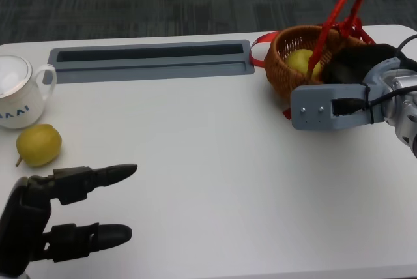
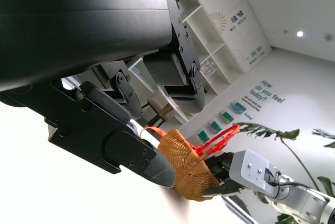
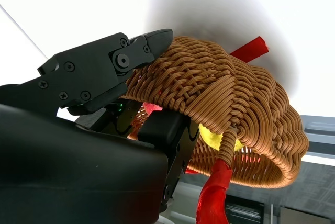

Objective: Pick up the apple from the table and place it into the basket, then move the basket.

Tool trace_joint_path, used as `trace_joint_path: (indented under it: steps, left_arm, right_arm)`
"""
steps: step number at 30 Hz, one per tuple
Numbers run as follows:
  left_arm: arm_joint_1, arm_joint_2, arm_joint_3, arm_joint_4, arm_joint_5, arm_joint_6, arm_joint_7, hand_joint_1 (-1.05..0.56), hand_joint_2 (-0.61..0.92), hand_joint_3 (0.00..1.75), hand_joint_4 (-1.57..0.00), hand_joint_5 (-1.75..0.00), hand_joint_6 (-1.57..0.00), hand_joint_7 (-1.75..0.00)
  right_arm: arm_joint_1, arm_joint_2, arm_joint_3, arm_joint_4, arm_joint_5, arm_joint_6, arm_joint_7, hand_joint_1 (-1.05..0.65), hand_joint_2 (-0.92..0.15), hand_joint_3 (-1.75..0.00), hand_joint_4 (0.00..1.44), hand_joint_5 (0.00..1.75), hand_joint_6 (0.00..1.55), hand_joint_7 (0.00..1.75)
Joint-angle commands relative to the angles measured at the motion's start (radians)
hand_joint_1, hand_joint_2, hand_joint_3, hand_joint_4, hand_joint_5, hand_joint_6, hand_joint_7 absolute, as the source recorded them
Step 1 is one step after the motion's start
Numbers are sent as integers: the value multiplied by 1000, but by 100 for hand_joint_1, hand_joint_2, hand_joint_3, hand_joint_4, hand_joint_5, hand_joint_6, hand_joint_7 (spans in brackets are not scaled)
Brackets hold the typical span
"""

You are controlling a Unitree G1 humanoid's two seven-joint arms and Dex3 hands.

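Observation:
The brown wicker basket [image 1: 287,54] with a red handle [image 1: 339,5] stands at the table's far right. A yellow-green apple [image 1: 301,59] lies inside it. My right hand [image 1: 355,65] grips the basket's near rim. The right wrist view shows a finger [image 3: 112,69] outside the woven wall [image 3: 235,103], other fingers inside, and the apple [image 3: 212,136] beyond them. My left hand [image 1: 71,214] is raised above the table at the near left, fingers stretched out and apart, holding nothing. In the left wrist view the basket [image 2: 186,169] and right hand [image 2: 222,174] show far off.
A yellow pear-like fruit [image 1: 39,144] lies at the left, just ahead of my left hand. Behind it stands a white mug [image 1: 16,93]. A grey recessed tray [image 1: 153,59] runs along the table's far edge, left of the basket.

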Motion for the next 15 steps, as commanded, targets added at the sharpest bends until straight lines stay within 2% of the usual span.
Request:
trace_joint_path:
  steps: [1, 6, 11, 15]
  left_arm:
    - [45, 13, 12, -44, -9, 20, 9, -56, 73, 0, -102, -1, -91, 0]
    - [85, 17, 12, -86, -33, 25, 3, -56, 73, 0, -102, -1, -92, -1]
    - [97, 27, 13, -99, -49, 24, -3, -55, 72, 0, -103, -1, -93, -1]
    - [92, 41, 10, -95, -66, 37, -13, -56, 71, 0, -103, 0, -93, 0]
  right_arm:
    - [0, -17, -18, 5, 14, 26, 8, -14, -82, -1, 100, 6, 88, 0]
    - [18, -25, -48, 5, 37, 49, 0, -28, -85, -1, 107, 8, 93, 2]
    - [33, -34, -62, 4, 47, 35, -6, -31, -89, -2, 103, 6, 93, 1]
    - [47, -39, -94, 1, 72, 3, -9, -42, -89, -2, 95, 1, 79, 0]
